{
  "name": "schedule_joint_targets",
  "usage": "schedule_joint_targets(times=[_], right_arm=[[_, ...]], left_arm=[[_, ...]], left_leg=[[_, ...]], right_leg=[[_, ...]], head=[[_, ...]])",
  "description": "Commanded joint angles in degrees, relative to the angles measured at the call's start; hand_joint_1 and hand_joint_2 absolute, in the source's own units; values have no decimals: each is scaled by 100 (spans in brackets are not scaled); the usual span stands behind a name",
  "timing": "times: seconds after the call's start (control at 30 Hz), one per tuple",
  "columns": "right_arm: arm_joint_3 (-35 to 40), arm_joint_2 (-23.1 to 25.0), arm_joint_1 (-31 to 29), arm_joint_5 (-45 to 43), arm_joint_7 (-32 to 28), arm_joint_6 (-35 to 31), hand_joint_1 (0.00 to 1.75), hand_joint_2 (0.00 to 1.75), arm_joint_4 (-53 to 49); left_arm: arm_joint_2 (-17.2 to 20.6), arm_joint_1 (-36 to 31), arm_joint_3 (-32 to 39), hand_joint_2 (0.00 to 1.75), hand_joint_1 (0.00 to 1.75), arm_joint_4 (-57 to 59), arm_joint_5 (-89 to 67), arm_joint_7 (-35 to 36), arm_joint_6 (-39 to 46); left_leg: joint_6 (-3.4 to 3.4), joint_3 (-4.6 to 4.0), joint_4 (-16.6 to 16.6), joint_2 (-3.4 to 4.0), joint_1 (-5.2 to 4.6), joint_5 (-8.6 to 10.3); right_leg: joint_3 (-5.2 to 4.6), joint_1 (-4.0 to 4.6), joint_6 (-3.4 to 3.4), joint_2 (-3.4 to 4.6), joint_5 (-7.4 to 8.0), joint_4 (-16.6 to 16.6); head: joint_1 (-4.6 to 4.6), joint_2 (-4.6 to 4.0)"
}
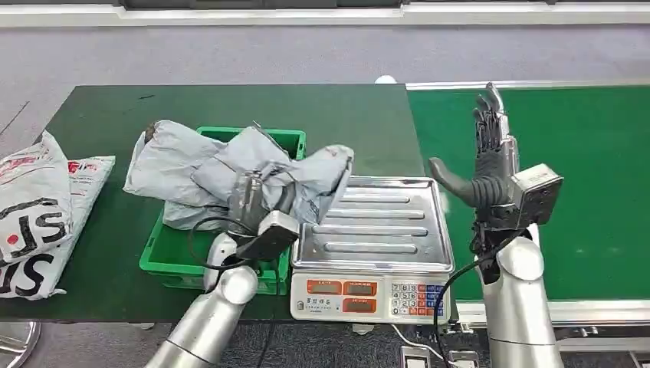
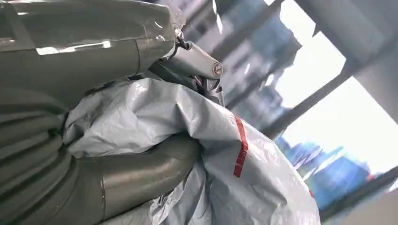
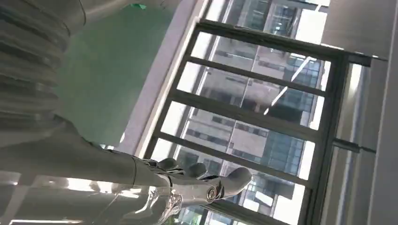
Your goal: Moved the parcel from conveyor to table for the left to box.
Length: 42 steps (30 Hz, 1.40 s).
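Table (image 1: pixel 115 115): left half of the scene, conveyor (image 1: pixel 598 153) butting right up against its right side.
Box (image 1: pixel 172 261): sits on the table, near the front edge.
Scale (image 1: pixel 375 230): right next to the box, on its right, at the table's front right corner.
Parcel (image 1: pixel 306 180): over the box, one end hanging over the scale's left edge, left hand (image 1: pixel 249 203) gripping it.
Other parcels (image 1: pixel 192 165): piled in the box behind it.
Printed bags (image 1: pixel 38 207): far left edge of the table.
Right hand (image 1: pixel 490 161): raised over the conveyor, just right of the scale.

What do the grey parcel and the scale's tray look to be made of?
Grey parcel: thin plastic film, likely a poly mailer; it crumples and has a soft sheen. Scale tray: apparently stainless steel, bright, reflective, with pressed ribs.
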Motion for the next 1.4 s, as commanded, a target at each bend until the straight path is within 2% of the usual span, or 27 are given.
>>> schedule_joint_targets(times=[0.03,0.5,0.6,0.9,0.93,0.97,1.0,1.03,1.27,1.33,1.4], right_arm=[[14,73,-117,77,46,137,0,175,209],[8,80,-105,78,46,144,0,175,202],[-68,159,-59,163,72,271,0,175,145],[-135,272,13,332,139,379,0,175,26],[-176,294,138,340,169,340,0,175,-162],[-201,298,294,344,230,336,0,175,-388],[-213,294,411,341,288,360,0,175,-552],[-215,291,438,338,301,372,0,175,-589],[-221,294,399,341,297,368,0,175,-528],[-195,266,409,339,295,371,0,175,-516],[-153,187,405,298,277,361,0,175,-506]], left_arm=[[-39,-532,-13,175,175,1659,-380,112,-760],[-14,-549,-59,175,175,1652,-452,142,-844],[-46,-519,-68,175,175,1768,-911,470,-1260],[-62,-531,84,175,175,2095,-1595,934,-1508],[-248,-197,846,175,175,1302,-509,-430,-5],[-102,19,874,175,175,472,-275,-575,404],[107,292,781,175,175,-459,-260,-177,-13],[154,374,780,175,175,-738,-290,-42,-164],[105,366,760,175,175,-591,-317,-64,-132],[73,498,924,175,175,-967,156,-965,730],[291,796,927,175,175,-2004,181,-1327,1075]], left_leg=[[-2,20,-9,3,2,-5],[-2,9,-5,7,3,-3],[-2,10,-7,4,1,-2],[-2,19,-11,9,1,-3],[-2,13,-9,7,-1,-1],[-2,24,-14,10,2,-3],[-2,27,-16,17,4,-6],[-3,11,-5,14,3,-4],[-3,16,-8,20,5,-6],[-2,18,-8,25,7,-7],[-2,20,-9,30,6,-8]], right_leg=[[19,3,-6,-2,-5,-8],[10,4,-4,2,-4,-6],[9,2,-4,0,-4,-5],[18,3,-5,4,-3,-9],[12,0,-3,3,-3,-5],[24,3,-6,4,-2,-13],[27,6,-7,10,-2,-18],[11,4,-4,10,-2,-5],[13,6,-6,12,-5,-6],[15,9,-6,16,-5,-9],[15,8,-7,21,-4,-9]], head=[[0,0],[0,0],[0,0],[0,0],[0,0],[0,0],[0,0],[2,0],[0,0],[2,0],[0,0]])
